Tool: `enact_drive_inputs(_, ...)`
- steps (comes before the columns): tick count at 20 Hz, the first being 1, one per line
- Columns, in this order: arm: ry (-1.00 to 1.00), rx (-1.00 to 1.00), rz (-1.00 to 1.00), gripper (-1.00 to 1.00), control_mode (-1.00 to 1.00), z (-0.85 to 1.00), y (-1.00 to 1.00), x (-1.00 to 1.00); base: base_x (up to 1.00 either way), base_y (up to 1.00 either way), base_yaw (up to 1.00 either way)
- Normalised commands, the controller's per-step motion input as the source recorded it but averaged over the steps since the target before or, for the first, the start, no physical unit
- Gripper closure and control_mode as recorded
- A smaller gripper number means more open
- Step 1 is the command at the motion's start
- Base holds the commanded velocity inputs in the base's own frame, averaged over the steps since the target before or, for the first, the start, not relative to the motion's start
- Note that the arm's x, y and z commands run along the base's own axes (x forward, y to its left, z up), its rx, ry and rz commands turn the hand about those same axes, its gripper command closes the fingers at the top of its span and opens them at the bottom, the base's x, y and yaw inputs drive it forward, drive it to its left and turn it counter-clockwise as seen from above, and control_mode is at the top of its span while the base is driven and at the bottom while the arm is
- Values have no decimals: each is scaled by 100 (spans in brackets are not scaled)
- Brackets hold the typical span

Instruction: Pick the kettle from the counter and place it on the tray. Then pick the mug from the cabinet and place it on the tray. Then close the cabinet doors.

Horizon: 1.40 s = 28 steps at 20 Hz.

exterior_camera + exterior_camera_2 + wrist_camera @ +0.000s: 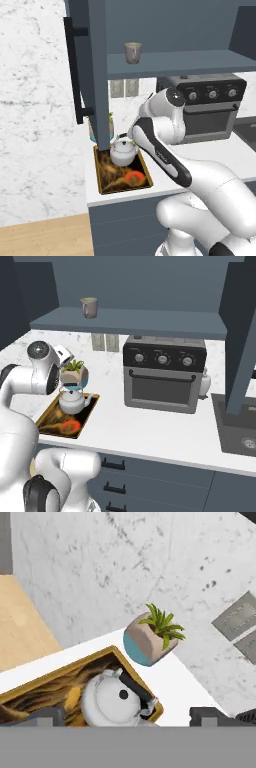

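Kettle (123, 151) sits in the tray (145, 171) at its far end, by the counter's (220, 150) left edge. Gripper (125, 718) above it, jaws spread, holding nothing. Mug (133, 52) on cabinet shelf (190, 64).

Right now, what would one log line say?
kettle: on tray | gripper: open above kettle | mug: on cabinet shelf | doors: open

A white kettle (73, 401) sits on the patterned tray (86, 414) at the counter's (150, 431) left end, a potted plant (75, 374) just behind it. A grey-green mug (89, 307) stands on the cabinet (150, 286) shelf above a toaster oven (164, 375).
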Motion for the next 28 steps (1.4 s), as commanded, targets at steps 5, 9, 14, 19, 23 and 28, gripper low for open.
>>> enact_drive_inputs(5,6,46,-50,-100,-100,75,-8,-45,0,0,0)
enact_drive_inputs(9,-3,33,-36,-100,-100,85,-18,-33,0,0,0)
enact_drive_inputs(14,-14,13,-31,-100,-100,83,-21,-27,0,0,0)
enact_drive_inputs(19,-3,10,-26,-100,-100,83,-21,-13,0,0,0)
enact_drive_inputs(23,0,19,-21,-100,-100,75,-19,-1,0,0,0)
enact_drive_inputs(28,0,16,-13,-100,-100,49,-26,0,0,0,0)
